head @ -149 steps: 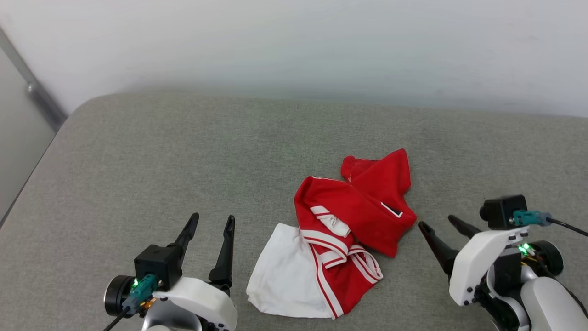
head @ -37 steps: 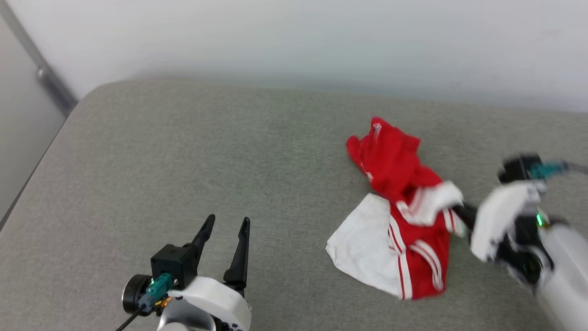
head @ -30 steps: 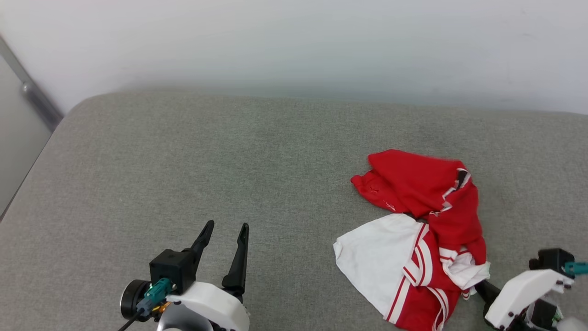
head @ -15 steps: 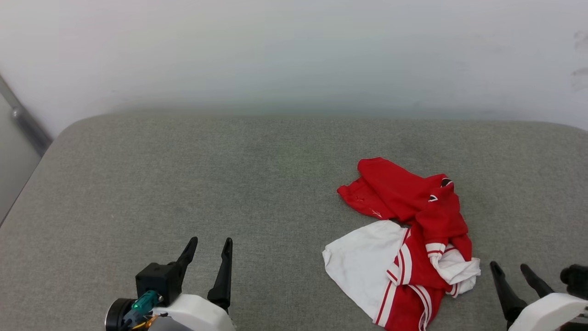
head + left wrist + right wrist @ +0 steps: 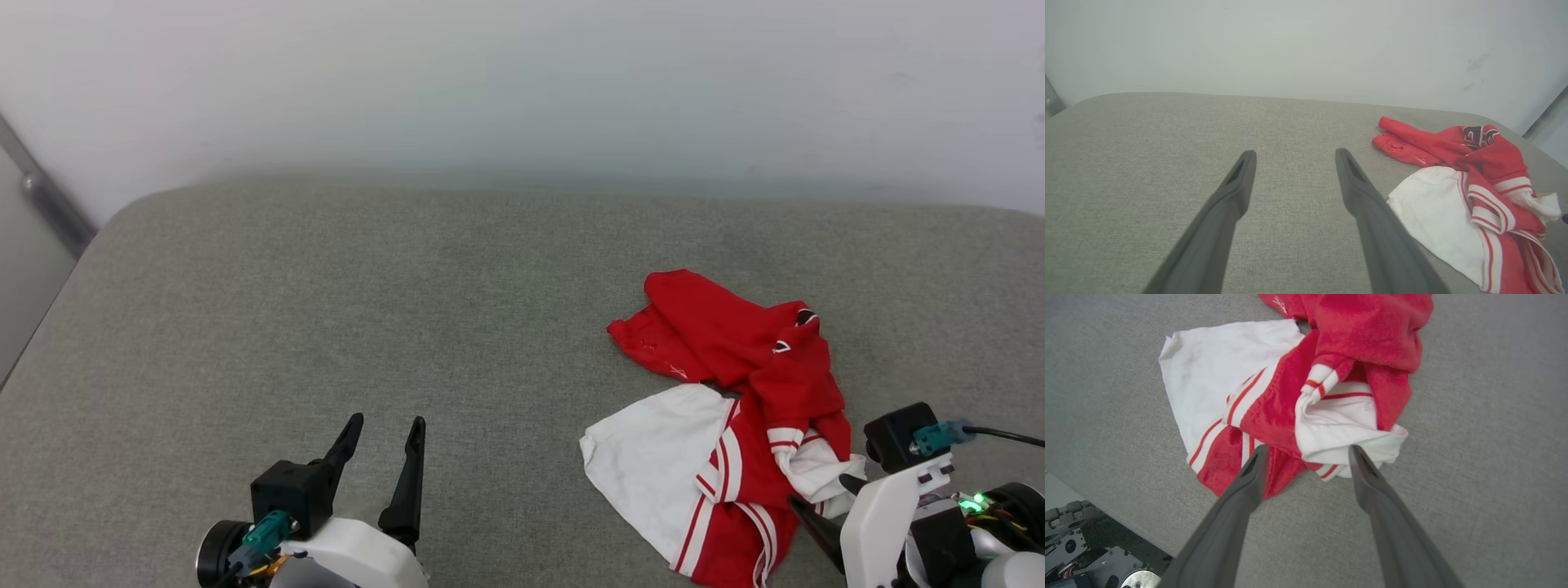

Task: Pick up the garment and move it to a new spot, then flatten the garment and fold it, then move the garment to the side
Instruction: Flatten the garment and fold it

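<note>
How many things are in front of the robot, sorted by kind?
garment: 1, crumpled, red and white
pincers: 2, the left pincer and the right pincer, both open
grey cushion: 1
Total: 4

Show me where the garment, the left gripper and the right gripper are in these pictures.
garment (image 5: 718,335), head view, on its crumpled red body.
left gripper (image 5: 386,421), head view, midway between its open fingertips.
right gripper (image 5: 1308,449), right wrist view, midway between its open fingertips, at the garment's near edge.
</note>
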`<state>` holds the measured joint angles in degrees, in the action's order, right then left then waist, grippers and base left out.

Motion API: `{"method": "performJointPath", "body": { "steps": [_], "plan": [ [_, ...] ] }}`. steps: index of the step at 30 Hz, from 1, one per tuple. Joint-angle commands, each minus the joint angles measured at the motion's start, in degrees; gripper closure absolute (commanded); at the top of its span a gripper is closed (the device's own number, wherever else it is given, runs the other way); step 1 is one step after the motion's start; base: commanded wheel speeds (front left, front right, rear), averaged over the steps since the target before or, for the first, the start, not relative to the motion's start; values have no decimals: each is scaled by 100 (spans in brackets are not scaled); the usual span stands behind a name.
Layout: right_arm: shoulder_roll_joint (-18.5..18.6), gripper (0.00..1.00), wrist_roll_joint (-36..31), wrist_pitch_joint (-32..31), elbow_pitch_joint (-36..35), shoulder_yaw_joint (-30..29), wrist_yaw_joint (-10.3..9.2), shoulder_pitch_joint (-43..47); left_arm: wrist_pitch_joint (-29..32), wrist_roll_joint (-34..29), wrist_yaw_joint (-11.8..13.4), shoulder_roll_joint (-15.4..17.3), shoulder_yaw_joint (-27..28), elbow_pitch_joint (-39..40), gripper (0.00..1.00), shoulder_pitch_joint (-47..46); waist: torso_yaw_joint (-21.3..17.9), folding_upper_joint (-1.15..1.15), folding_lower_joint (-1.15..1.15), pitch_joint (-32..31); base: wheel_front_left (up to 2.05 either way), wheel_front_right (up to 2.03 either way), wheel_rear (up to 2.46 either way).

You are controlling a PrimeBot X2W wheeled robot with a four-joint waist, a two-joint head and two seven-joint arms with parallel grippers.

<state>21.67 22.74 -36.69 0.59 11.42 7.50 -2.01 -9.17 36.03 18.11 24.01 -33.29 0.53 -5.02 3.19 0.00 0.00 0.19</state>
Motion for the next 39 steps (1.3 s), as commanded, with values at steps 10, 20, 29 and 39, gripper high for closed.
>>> {"method": "performJointPath", "body": {
  "steps": [10,20,29,39],
  "plan": [
    [47,100,78,-24,537,-124,-2,-506,-124,30,3,-60,40,-109,0,-103,106,0,0,226,0,0,0],
    [-321,100,87,52,166,-1753,-2,-468,-150,31,23,-42,49,-102,0,-132,-78,0,0,199,0,0,0],
    [-1173,100,-92,-266,1084,-4051,-1,-168,-143,36,-16,-48,12,-108,0,-219,-91,0,0,336,0,0,0],
    [-1102,0,-141,1387,1723,-3793,-2,-418,-141,34,9,19,40,-144,0,-245,-48,0,0,372,0,0,0]
  ]
}}
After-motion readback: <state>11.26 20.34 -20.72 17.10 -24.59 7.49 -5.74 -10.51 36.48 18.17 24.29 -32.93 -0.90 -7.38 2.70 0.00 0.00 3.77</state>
